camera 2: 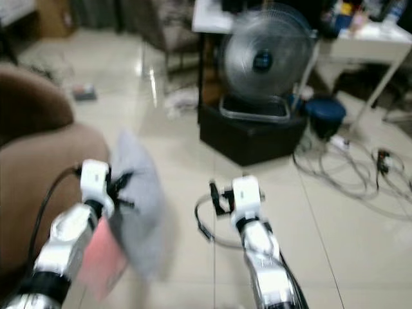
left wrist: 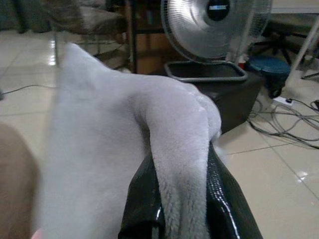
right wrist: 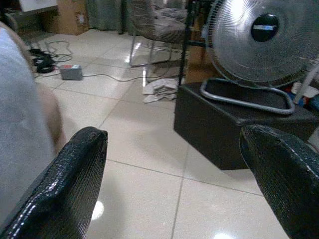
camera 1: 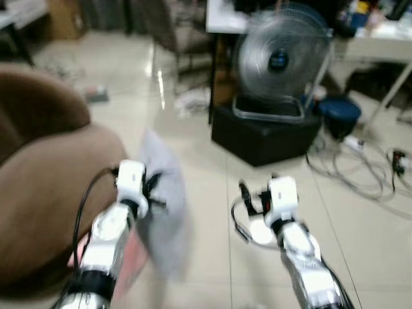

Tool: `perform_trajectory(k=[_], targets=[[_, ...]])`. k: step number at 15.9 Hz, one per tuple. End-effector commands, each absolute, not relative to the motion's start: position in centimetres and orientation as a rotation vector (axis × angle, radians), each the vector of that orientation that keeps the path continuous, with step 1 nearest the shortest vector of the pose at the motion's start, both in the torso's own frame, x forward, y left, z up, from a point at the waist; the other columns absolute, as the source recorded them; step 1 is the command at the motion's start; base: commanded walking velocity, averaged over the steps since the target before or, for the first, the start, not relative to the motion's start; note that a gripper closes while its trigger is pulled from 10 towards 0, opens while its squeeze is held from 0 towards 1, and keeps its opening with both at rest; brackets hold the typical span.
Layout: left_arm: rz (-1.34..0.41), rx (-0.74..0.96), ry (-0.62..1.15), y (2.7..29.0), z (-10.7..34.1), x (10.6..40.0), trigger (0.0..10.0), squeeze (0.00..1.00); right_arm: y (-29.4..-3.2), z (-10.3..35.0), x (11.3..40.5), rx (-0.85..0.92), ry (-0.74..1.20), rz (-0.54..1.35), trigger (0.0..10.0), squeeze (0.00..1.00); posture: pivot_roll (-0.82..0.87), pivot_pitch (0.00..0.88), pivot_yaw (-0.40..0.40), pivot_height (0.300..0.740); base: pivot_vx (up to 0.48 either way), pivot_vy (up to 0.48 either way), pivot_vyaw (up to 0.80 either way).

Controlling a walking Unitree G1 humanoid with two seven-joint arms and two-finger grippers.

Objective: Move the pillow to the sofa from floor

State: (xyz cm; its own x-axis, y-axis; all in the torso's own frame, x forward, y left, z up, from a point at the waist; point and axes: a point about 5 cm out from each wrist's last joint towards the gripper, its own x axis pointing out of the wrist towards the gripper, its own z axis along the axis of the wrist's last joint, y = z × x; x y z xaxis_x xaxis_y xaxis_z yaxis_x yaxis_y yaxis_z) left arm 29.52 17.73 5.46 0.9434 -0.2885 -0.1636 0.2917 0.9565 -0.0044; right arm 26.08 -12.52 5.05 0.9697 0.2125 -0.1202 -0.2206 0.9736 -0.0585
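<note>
My left pincer (left wrist: 182,199) is clenched on a fold of the grey pillow (camera 1: 164,199), hanging beside the brown sofa (camera 1: 45,187). My right pincer (right wrist: 174,174) gapes, released. The pinch looks thin, though blurred; a swing could slip it.

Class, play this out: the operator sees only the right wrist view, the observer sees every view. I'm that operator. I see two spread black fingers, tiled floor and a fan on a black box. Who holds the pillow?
Observer: The left end effector has it, its fingers shut on a fold of the grey pillow.
Operator: Is the pillow off the floor?
Observer: It hangs from that end effector above the tiles, though the head views are blurred.
Operator: Where is the sofa?
Observer: The brown sofa is on the robot's left, right beside the pillow.
</note>
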Motion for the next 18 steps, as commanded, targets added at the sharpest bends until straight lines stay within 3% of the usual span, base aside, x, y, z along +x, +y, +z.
perform_trajectory(k=[1, 18], targets=[[-0.335, 0.030, 0.116, 16.7, 6.4, 30.1, 0.0, 0.00, -13.4, 4.8, 25.9, -0.080, 0.121, 0.195, 10.0, 0.00, 0.02, 0.000, 0.000, 0.740, 0.480, 0.000, 0.00], [-0.397, 0.059, 0.095, 15.8, 6.8, 30.5, 0.0, 0.00, -12.4, 4.2, 25.6, -0.049, 0.140, 0.205, 10.0, 0.00, 0.01, 0.001, 0.022, 0.740, 0.480, 0.000, 0.00]])
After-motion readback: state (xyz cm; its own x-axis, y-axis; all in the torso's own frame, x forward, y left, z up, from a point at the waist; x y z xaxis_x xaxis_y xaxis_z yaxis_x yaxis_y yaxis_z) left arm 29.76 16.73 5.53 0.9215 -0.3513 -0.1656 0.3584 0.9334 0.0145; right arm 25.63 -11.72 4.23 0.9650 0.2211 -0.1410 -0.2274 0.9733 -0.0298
